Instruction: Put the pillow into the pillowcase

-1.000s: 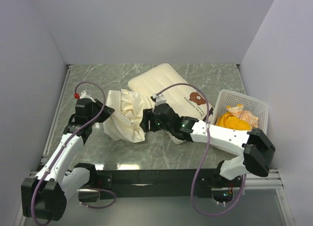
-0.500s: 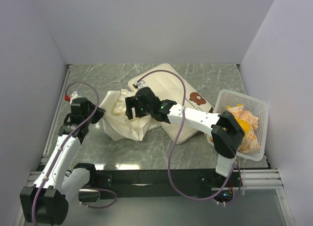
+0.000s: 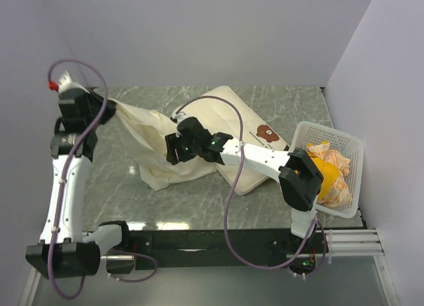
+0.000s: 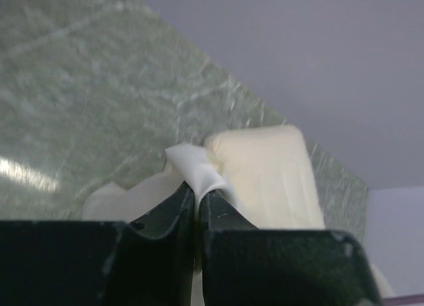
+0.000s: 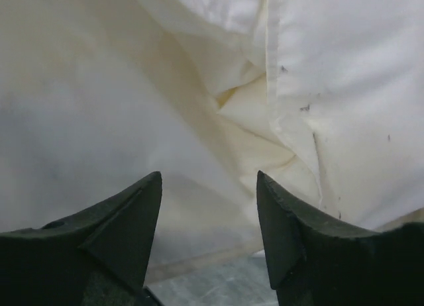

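The plain cream pillowcase (image 3: 159,153) hangs stretched from my raised left gripper (image 3: 106,110) down to the table at centre left. My left gripper (image 4: 196,193) is shut on a fold of the pillowcase (image 4: 192,170). The puffy cream pillow (image 3: 228,114) with the brown bear print (image 3: 267,132) lies at back centre, partly under my right arm; it also shows in the left wrist view (image 4: 268,173). My right gripper (image 3: 173,147) is open and empty against the pillowcase's right side. In the right wrist view its gripper (image 5: 209,180) faces wrinkled pillowcase fabric (image 5: 218,101).
A white perforated basket (image 3: 344,144) at the right holds orange and peach items (image 3: 321,163). Grey walls enclose the green marbled table (image 3: 132,193) on the left, back and right. A black rail runs along the near edge.
My left gripper has lifted up and back to the left, pulling the pillowcase taut. My right arm has swung left from over the pillow to the pillowcase's side.
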